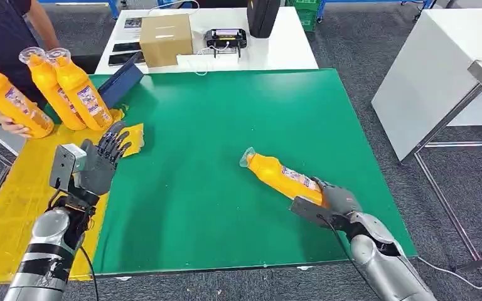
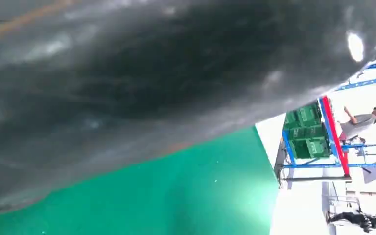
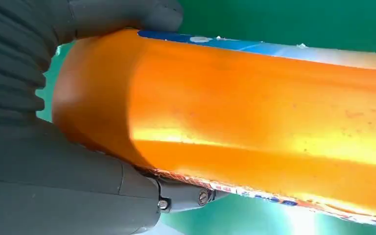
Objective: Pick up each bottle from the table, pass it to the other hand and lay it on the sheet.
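Right wrist view shows the thumb (image 3: 127, 17) and palm wrapped around the orange bottle's (image 3: 254, 122) base; head view places that bottle (image 1: 280, 176), in the right hand (image 1: 334, 199), on the green mat (image 1: 226, 125). Left hand (image 1: 100, 164) hovers with fingers spread, holding nothing, beside the yellow sheet (image 1: 12, 207).

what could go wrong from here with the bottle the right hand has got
1. The right hand grips the orange bottle at its base end only, so the long capped end sticks out and could tip or slip when lifted.
2. The left hand waits near the yellow sheet, far across the green mat, so a long carry precedes the handover.
3. A person's hand holds bottles by the sheet, crowding the spot.
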Robot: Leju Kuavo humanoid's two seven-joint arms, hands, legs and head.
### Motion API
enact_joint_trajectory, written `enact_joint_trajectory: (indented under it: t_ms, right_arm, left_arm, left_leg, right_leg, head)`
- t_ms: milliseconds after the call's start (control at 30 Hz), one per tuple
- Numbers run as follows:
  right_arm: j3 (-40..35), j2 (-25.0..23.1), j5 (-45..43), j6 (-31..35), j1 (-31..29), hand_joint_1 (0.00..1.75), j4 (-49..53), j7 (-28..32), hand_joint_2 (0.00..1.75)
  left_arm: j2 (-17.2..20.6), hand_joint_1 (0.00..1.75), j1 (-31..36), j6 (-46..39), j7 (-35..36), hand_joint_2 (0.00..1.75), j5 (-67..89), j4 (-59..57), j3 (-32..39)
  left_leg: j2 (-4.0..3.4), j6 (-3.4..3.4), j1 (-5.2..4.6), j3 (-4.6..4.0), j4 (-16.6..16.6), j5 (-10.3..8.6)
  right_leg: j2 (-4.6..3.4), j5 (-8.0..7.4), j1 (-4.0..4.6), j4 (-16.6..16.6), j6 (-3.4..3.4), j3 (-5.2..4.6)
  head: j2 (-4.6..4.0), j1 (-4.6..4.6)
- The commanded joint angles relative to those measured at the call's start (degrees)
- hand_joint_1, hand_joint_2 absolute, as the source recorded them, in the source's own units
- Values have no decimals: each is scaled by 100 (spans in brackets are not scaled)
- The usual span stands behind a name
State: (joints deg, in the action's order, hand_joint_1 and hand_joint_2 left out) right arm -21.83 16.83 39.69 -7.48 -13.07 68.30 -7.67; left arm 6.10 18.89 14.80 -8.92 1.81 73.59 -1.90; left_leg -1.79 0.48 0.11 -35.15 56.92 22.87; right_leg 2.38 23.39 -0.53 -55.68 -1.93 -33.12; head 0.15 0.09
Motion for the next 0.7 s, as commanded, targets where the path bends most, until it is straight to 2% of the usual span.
enact_joint_trajectory:
  t_ms: [33,67,200,300,333,533,700]
  right_arm:
    - [879,-1362,-686,1012,557,175,1953,319,175]
    - [808,-1467,-887,987,569,175,2279,262,175]
    - [235,-1601,-1249,866,284,175,2479,165,175]
    - [-172,-1687,-1272,851,81,175,2249,175,175]
    - [-299,-1697,-1296,805,-16,175,2138,150,175]
    - [-740,-1928,-1451,818,-347,175,1852,152,175]
    - [-962,-2001,-1641,766,-438,175,1677,101,175]
  left_arm:
    - [-377,0,-609,143,384,0,-936,785,409]
    - [-438,0,-693,228,457,175,-1175,918,368]
    - [-528,0,-848,440,515,175,-1689,1270,-58]
    - [-576,0,-869,378,327,175,-1376,1524,-487]
    - [-584,0,-869,416,311,175,-1390,1578,-583]
    - [-600,0,-984,591,315,175,-1441,1689,-1094]
    - [-600,0,-973,648,218,175,-1421,1771,-1214]
  left_leg:
    - [-6,-8,3,11,-5,10]
    - [-6,-10,4,12,-1,17]
    - [-17,-11,1,-23,10,23]
    - [17,-5,0,-39,2,5]
    - [17,-5,6,-36,8,12]
    - [9,-4,-1,-44,3,8]
    - [15,-7,3,-34,5,15]
  right_leg:
    - [-34,7,-1,2,9,5]
    - [-43,13,-1,-2,12,6]
    - [-49,17,-1,-21,10,-37]
    - [-5,14,5,-8,2,-46]
    - [-12,19,6,-11,3,-40]
    - [-16,11,-1,-8,3,-45]
    - [-18,17,-1,-7,5,-33]
  head:
    - [0,0]
    - [0,0]
    - [0,-4]
    - [0,-2]
    - [0,2]
    - [0,0]
    - [0,-2]
